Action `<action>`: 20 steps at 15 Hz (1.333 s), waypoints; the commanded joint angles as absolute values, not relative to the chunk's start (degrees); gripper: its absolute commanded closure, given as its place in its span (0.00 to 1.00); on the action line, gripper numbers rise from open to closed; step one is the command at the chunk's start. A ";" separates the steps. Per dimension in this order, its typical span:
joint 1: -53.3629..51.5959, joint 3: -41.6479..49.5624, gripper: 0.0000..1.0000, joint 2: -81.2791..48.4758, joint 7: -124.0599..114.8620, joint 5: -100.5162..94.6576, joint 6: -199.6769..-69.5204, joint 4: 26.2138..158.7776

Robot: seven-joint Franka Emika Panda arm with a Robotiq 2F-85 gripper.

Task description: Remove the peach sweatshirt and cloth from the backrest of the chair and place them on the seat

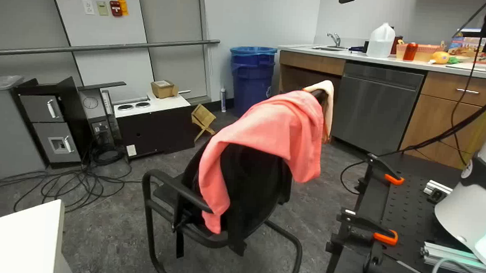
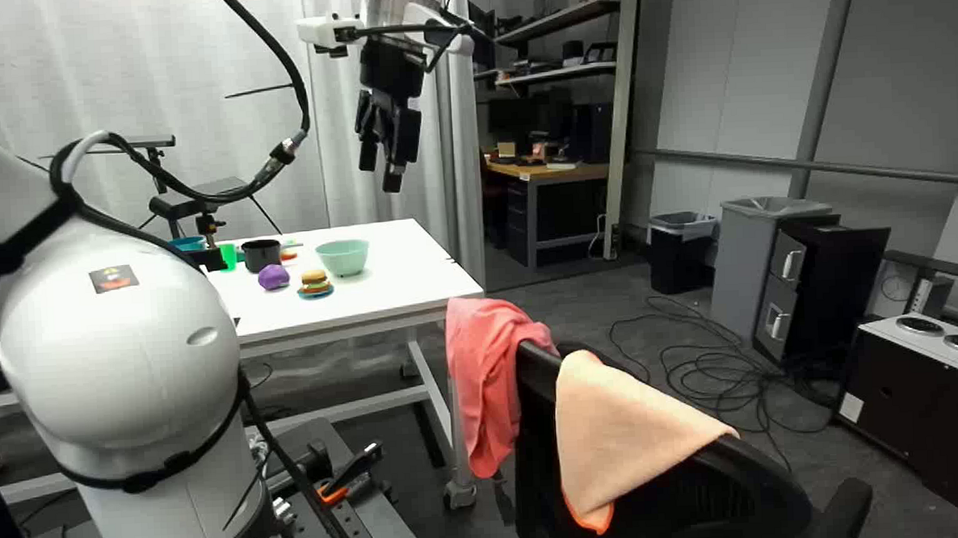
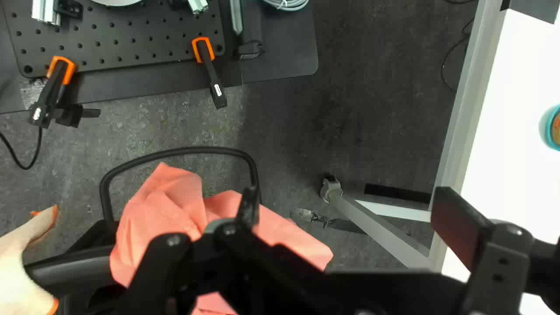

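Note:
The coral-peach sweatshirt (image 1: 268, 125) hangs over the backrest of a black chair (image 1: 247, 182); it also shows in an exterior view (image 2: 484, 374) and the wrist view (image 3: 170, 210). A pale peach cloth with an orange edge (image 2: 624, 432) hangs over the same backrest, beside the sweatshirt; its edge shows at the left of the wrist view (image 3: 19, 267). The chair seat (image 1: 167, 195) is mostly hidden behind the backrest. My gripper (image 2: 380, 172) is high above the white table's level, apart from both fabrics. In the wrist view its fingers (image 3: 352, 214) are wide apart with nothing between them.
A white table (image 2: 399, 285) with a green bowl (image 2: 343, 257), a toy burger (image 2: 315, 283) and a purple item (image 2: 273, 277) stands near the chair. Clamps (image 1: 385, 235) stick out from the robot's black base plate. The chair armrest (image 1: 178, 187) juts out. Cables lie on the floor.

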State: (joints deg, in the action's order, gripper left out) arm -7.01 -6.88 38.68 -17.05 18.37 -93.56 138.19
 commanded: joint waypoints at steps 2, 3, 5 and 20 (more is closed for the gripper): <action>-5.73 -7.81 0.00 38.61 -16.47 18.87 -93.22 138.07; -5.73 -7.81 0.00 38.61 -16.47 18.87 -93.22 138.07; -5.73 -7.81 0.00 38.61 -16.47 18.87 -93.22 138.07; -5.55 -7.95 0.00 37.73 -15.36 17.90 -94.11 137.71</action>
State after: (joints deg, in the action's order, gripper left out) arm -6.83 -7.04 38.48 -16.93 18.37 -93.57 138.27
